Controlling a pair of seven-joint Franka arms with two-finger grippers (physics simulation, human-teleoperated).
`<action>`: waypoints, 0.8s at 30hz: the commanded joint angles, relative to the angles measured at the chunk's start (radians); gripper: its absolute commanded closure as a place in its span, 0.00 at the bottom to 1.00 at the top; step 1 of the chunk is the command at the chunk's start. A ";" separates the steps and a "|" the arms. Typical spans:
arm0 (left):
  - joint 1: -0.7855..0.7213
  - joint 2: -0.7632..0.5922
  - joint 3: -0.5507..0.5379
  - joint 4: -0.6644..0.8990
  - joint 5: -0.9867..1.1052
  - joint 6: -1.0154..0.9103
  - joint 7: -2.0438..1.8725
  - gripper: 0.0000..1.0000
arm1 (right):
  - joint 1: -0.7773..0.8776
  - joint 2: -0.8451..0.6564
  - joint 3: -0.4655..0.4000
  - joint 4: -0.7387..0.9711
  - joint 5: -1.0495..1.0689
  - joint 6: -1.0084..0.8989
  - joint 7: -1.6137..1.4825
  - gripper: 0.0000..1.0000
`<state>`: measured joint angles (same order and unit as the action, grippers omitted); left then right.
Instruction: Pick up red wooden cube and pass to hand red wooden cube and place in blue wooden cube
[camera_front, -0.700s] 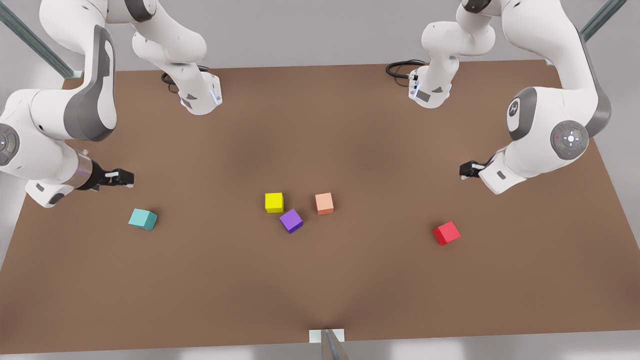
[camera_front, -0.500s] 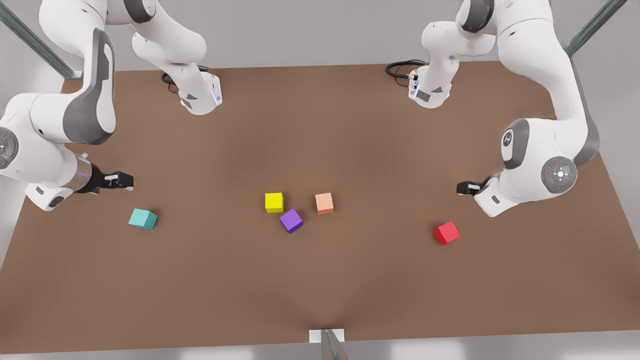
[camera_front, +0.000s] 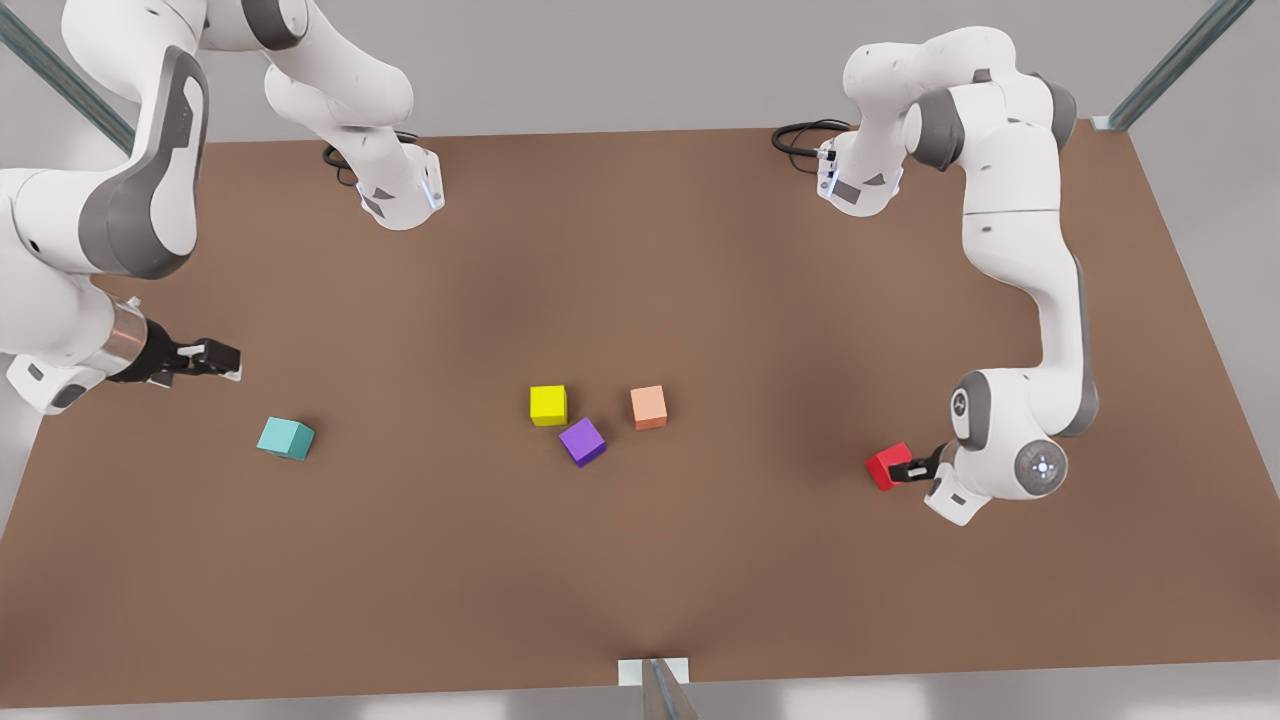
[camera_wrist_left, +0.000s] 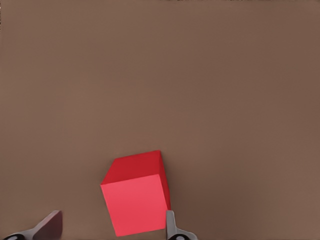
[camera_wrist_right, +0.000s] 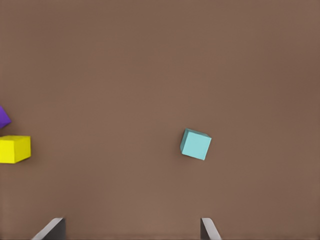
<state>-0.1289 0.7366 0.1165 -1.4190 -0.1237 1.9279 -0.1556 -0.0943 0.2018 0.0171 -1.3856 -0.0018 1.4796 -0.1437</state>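
The red wooden cube (camera_front: 884, 466) lies on the brown table at the front view's right. My left gripper (camera_front: 906, 470) is low at its side, open, and the red wooden cube (camera_wrist_left: 136, 197) sits between its fingertips (camera_wrist_left: 171, 226), close to one of them. The blue wooden cube (camera_front: 285, 438), teal in colour, rests at the front view's left. My right gripper (camera_front: 222, 362), the hand with the silver wrist ring, hovers open behind it and to its left. The right wrist view looks down on the blue wooden cube (camera_wrist_right: 195, 144) ahead of the right gripper (camera_wrist_right: 131, 226).
A yellow cube (camera_front: 548, 404), a purple cube (camera_front: 582, 441) and a pale orange cube (camera_front: 648, 407) cluster mid-table. The yellow cube (camera_wrist_right: 14, 148) and purple cube (camera_wrist_right: 3, 117) also show from the right wrist. Both arm bases (camera_front: 400, 195) stand at the table's far edge.
The left arm has swung down and forward, bringing its gripper from well behind the red cube to around it. The right gripper has drifted slightly toward the front view's left.
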 joint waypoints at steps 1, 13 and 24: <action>0.000 -0.002 0.000 -0.017 -0.004 0.095 -0.280 0.00 | 0.002 0.002 0.000 0.004 0.005 -0.019 -0.010 0.00; -0.009 0.003 -0.005 -0.116 -0.002 0.187 -0.344 0.00 | 0.004 0.022 0.006 0.004 0.013 -0.016 -0.007 0.00; -0.012 0.044 -0.032 -0.143 -0.004 0.249 -0.348 0.00 | 0.001 0.022 0.000 0.013 0.013 -0.019 -0.010 0.00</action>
<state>-0.1413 0.7783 0.0857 -1.5619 -0.1285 2.1468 -0.4070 -0.0941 0.2251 0.0170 -1.3734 0.0106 1.4625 -0.1494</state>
